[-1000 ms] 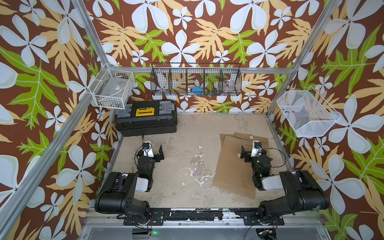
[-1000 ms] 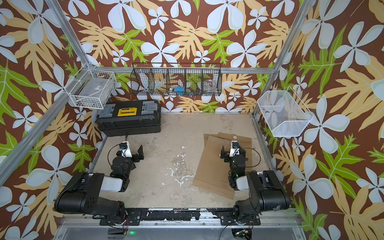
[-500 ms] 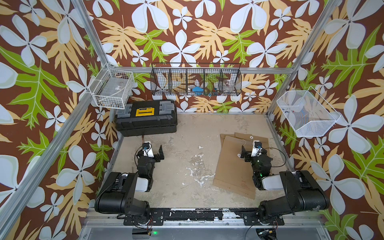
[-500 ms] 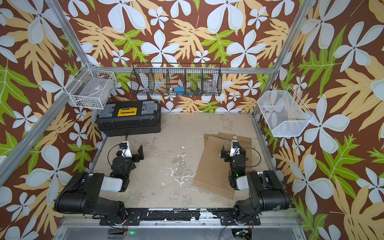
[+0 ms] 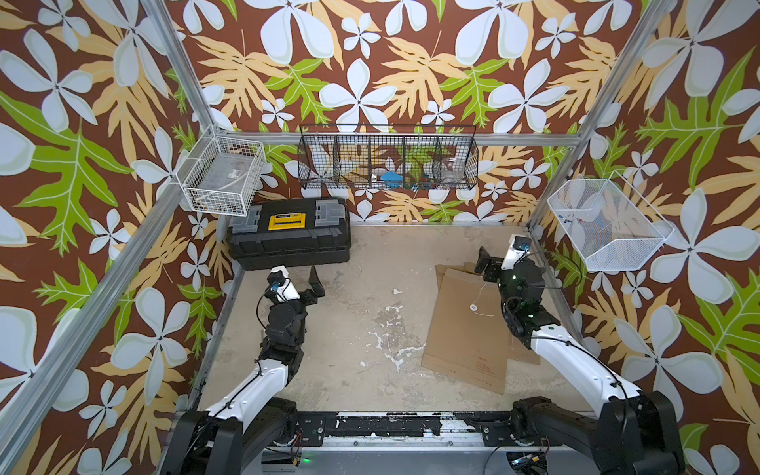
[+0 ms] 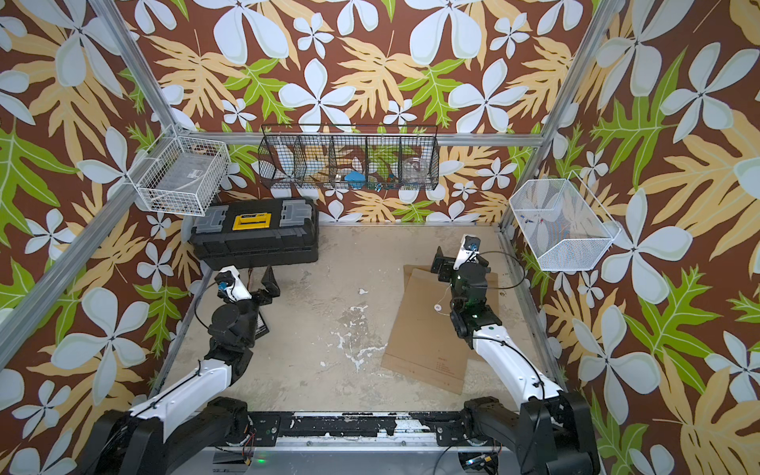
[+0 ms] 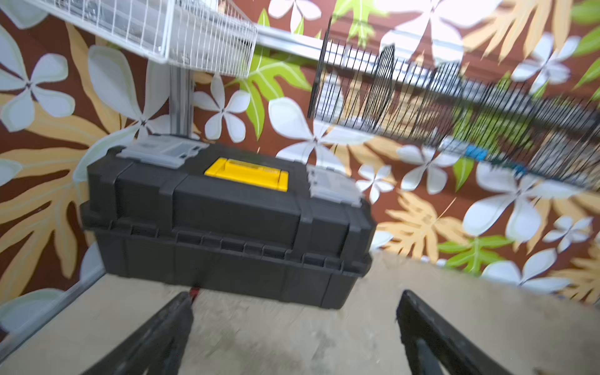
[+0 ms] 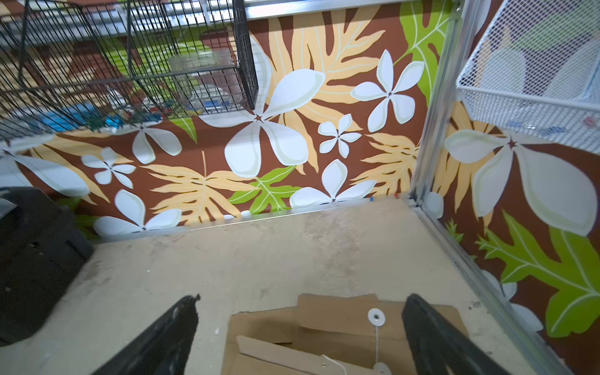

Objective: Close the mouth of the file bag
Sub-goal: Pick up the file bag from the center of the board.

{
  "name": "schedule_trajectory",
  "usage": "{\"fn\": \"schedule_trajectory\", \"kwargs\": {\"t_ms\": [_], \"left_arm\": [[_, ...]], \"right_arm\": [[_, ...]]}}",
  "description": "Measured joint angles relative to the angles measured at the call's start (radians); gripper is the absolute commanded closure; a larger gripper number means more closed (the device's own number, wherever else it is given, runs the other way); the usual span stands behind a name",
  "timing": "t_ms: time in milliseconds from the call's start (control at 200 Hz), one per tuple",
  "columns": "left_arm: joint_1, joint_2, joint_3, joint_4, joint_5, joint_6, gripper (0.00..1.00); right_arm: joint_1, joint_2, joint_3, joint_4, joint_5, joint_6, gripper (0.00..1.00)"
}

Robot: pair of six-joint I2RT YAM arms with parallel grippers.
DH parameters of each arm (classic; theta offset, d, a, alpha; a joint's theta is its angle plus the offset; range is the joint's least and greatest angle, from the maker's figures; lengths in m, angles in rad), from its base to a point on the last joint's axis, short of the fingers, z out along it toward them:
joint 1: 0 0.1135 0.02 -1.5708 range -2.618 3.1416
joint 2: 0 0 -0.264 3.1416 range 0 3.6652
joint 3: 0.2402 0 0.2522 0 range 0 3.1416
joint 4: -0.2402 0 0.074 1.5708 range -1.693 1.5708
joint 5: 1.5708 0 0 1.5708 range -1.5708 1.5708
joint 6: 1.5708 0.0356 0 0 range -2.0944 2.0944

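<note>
The file bag (image 5: 469, 337) (image 6: 423, 333) is a flat brown paper envelope lying on the right side of the table. Its flap (image 8: 337, 311) at the far end lies folded back, so the mouth stands open. A white disc (image 8: 376, 316) sits on the flap, and a white string (image 5: 479, 294) runs from it. My right gripper (image 5: 495, 263) (image 8: 300, 300) hovers open over that far end, holding nothing. My left gripper (image 5: 308, 286) (image 7: 293, 293) is open above bare table, far left of the bag, in front of the toolbox.
A black toolbox (image 5: 288, 236) with a yellow handle stands at the back left. A white wire basket (image 5: 222, 181) hangs on the left wall, a black wire rack (image 5: 388, 160) on the back wall, and a white mesh basket (image 5: 604, 226) on the right wall.
Both arms have risen and reached farther back. The right gripper rose over the bag's far, open end. The left gripper moved a little toward the toolbox.
</note>
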Motion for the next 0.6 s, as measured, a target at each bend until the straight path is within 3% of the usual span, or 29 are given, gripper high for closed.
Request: {"fn": "schedule_trajectory", "kwargs": {"t_ms": [115, 250, 415, 601], "left_arm": [[-0.001, -0.053, 0.132, -0.160, 0.034, -0.130, 0.00], [0.012, -0.076, 0.215, -0.336, 0.064, -0.325, 0.05], [0.008, -0.056, 0.326, -0.485, 0.172, -0.327, 0.11], [-0.069, -0.104, 0.333, -0.590, 0.257, -0.270, 0.01]], "right_arm": [[-0.031, 0.000, 0.014, -0.107, -0.143, 0.144, 0.05], [-0.060, 0.063, 0.056, -0.259, -0.217, 0.264, 0.07], [-0.174, 0.147, 0.110, -0.375, -0.310, 0.415, 0.07], [-0.235, 0.192, 0.054, -0.377, -0.356, 0.604, 0.09]]}}
